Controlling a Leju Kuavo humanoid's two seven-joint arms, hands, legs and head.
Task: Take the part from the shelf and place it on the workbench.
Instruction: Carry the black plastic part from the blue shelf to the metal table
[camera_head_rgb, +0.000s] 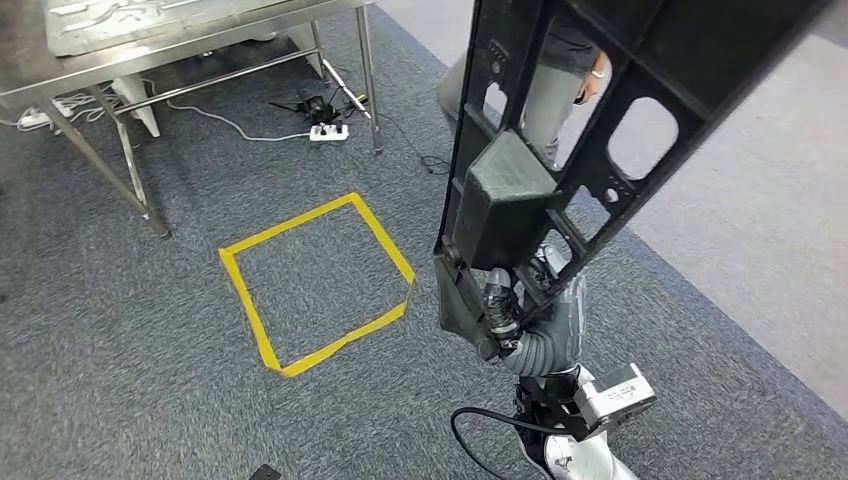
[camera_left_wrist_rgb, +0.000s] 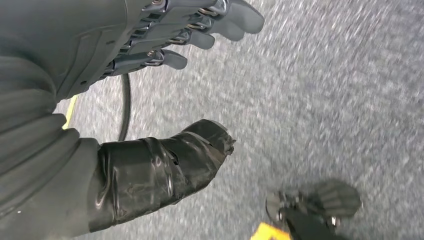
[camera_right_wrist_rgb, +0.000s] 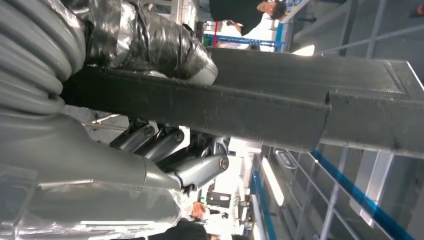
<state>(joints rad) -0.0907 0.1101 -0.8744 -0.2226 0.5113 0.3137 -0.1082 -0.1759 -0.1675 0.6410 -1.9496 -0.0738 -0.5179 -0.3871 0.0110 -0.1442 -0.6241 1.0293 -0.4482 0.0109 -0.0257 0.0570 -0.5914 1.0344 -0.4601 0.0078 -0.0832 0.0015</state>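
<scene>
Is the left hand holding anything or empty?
Empty. The left hand hangs over grey carpet, fingers and thumb apart with nothing between them.

floor: grey carpet (camera_head_rgb: 120, 340) | yellow tape square (camera_head_rgb: 315, 282) | power strip (camera_head_rgb: 328, 132) by metal table (camera_head_rgb: 150, 40)

Black part (camera_head_rgb: 600, 120) (cut-out frame) held upright, tilted.

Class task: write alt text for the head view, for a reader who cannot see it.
The robot's right hand holds a large black frame-like part upright over grey carpet. A yellow tape square marks the floor, with a metal workbench beyond.
</scene>
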